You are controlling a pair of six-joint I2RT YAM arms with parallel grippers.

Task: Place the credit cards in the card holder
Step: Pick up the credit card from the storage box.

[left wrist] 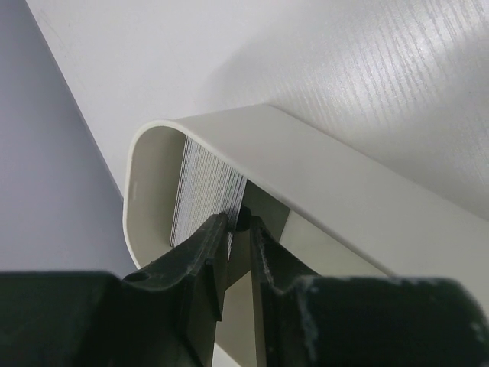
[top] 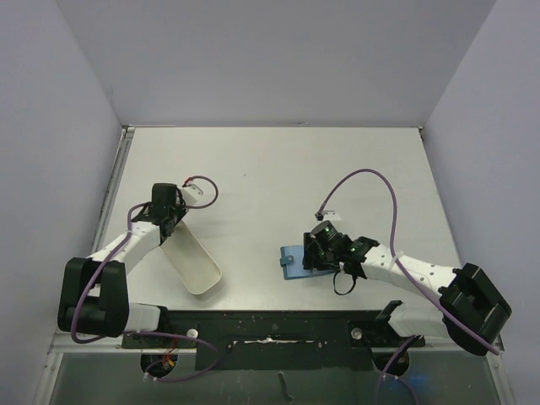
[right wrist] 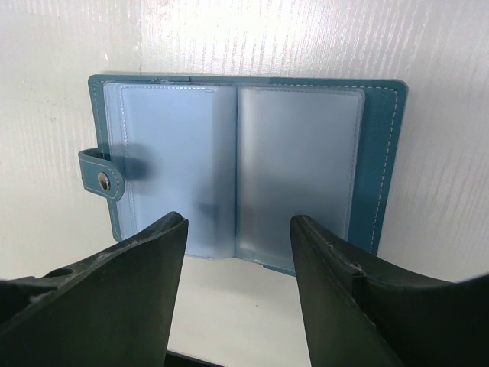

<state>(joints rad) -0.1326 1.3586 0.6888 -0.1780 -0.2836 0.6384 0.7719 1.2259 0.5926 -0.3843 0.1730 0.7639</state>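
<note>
Seemingly drawn to a slit, the left jaws sit against the credit cards (left wrist: 202, 191) stacked in the tray (left wrist: 321, 160) — whether one is pinched, I cannot tell. Right jaws gape open, card holder (right wrist: 374, 153) spread on the surface (right wrist: 428, 46) just ahead — near edge partly hidden.

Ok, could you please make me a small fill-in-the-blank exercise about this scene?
1. The left gripper reaches into the tray, at the stack of ___.
2. The card holder lies ___ on the table.
3. The right gripper, by the card holder, holds ___.
Missing words: credit cards; open; nothing.
</note>
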